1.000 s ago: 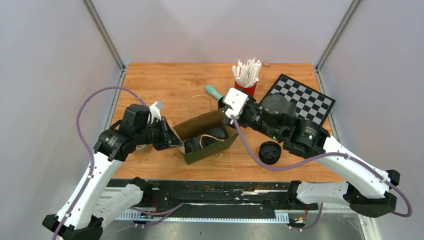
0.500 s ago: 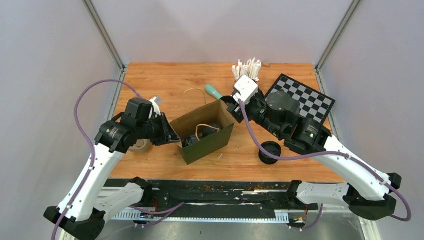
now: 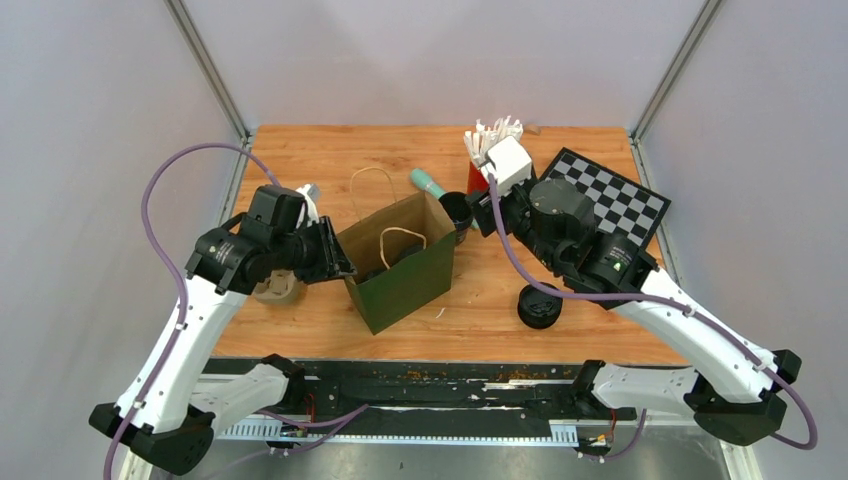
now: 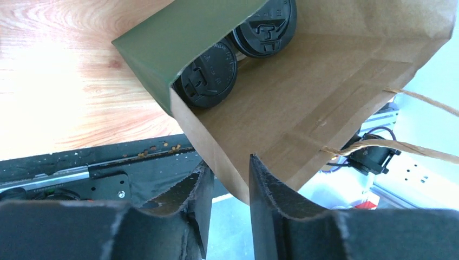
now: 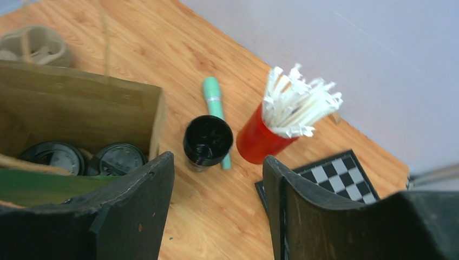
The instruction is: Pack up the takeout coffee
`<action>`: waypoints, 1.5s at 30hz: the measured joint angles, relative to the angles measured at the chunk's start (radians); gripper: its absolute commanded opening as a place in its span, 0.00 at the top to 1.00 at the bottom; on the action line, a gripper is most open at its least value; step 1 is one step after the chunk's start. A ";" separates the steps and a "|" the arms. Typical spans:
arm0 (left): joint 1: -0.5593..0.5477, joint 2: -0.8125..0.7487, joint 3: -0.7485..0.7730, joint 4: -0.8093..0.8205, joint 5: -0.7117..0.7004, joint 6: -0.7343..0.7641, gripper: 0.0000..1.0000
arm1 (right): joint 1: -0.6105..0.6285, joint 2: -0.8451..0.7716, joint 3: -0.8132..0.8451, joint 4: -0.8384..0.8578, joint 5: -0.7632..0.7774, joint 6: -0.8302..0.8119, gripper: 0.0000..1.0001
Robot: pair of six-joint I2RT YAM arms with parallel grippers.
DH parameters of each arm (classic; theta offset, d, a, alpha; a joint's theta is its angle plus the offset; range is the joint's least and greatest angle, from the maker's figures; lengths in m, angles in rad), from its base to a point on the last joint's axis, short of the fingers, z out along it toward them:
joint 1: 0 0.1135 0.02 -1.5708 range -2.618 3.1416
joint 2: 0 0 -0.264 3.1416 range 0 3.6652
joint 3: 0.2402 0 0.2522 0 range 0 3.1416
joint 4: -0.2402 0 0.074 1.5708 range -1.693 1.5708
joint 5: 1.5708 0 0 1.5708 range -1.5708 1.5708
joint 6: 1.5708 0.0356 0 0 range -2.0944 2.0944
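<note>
The paper bag [image 3: 405,285] stands upright in the middle of the desk [image 3: 330,160], with two lidded coffee cups [image 4: 208,76] inside. The left jaws are parted loosely around the bag's rim, not clamping it. The right jaws hang released, empty, above an open black cup [image 5: 208,142] just beside the bag

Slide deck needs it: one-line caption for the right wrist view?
Open right gripper hovers over a lidless black cup beside the paper bag, which holds two lidded cups.

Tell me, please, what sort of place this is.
Probably a robot lab test cell: a wooden table boxed in by grey panels, two arms bolted to its edge, and props like a bag and chessboard.
</note>
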 measured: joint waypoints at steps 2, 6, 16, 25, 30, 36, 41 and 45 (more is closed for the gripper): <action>0.000 0.012 0.026 -0.005 -0.004 0.018 0.54 | -0.027 0.000 -0.011 -0.002 0.028 0.034 0.39; 0.000 0.038 0.095 -0.023 -0.019 0.063 0.46 | -0.100 0.014 -0.011 -0.010 0.040 0.095 0.38; 0.000 0.097 0.315 -0.121 -0.053 0.187 0.26 | -0.384 0.185 0.034 -0.012 -0.078 0.173 0.42; 0.000 0.035 0.375 -0.205 -0.106 0.275 0.00 | -0.537 0.376 0.111 -0.005 -0.187 0.182 0.44; 0.000 -0.046 0.331 -0.204 -0.126 0.293 0.00 | -0.573 0.487 0.190 -0.010 -0.223 0.171 0.47; 0.000 -0.096 0.278 -0.203 -0.125 0.301 0.00 | -0.602 0.555 0.256 -0.022 -0.248 0.167 0.51; 0.000 -0.071 0.276 -0.196 -0.126 0.301 0.00 | -0.624 0.596 0.286 -0.033 -0.296 0.161 0.50; 0.000 -0.068 0.276 -0.190 -0.131 0.301 0.00 | -0.632 0.616 0.306 -0.051 -0.375 0.147 0.51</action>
